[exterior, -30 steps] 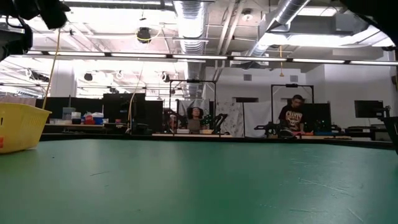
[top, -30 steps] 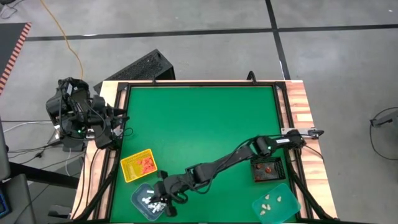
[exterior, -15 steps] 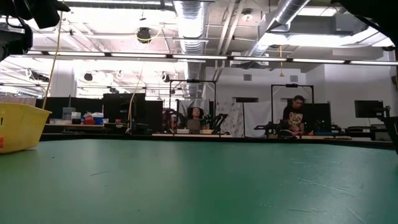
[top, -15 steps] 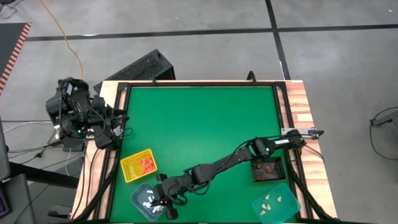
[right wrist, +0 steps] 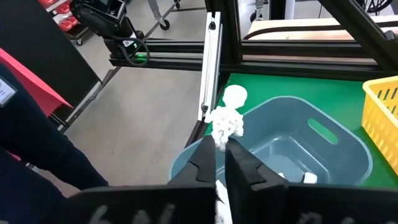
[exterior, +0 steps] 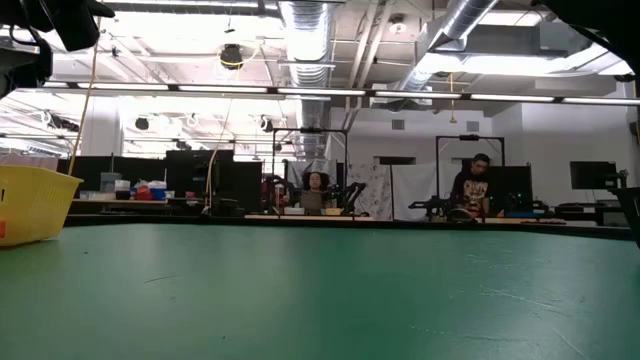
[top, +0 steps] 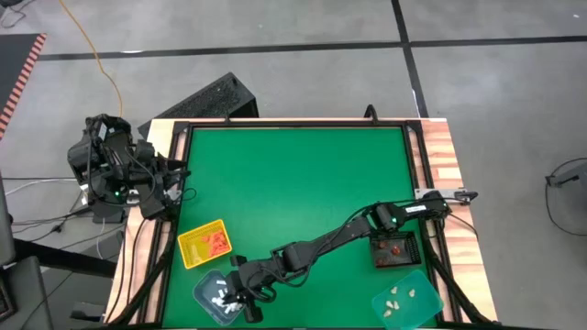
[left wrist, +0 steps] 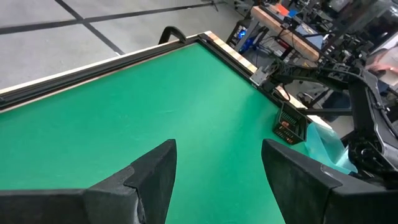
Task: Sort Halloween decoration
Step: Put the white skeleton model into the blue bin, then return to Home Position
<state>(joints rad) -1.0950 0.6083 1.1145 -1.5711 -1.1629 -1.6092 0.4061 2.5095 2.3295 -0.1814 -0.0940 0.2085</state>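
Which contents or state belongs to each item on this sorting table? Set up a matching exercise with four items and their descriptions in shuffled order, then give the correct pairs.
Items
1. square yellow plastic basket
2. grey-blue plastic tub
3. small black mesh tray
4. right end effector

Descriptions
A. pinches a white skeleton figure
B. holds orange-red trinkets, near the table's left edge
C. holds small white pieces
D. holds a few red trinkets, near the table's right edge

Pairs: 1-B, 2-C, 3-D, 4-A
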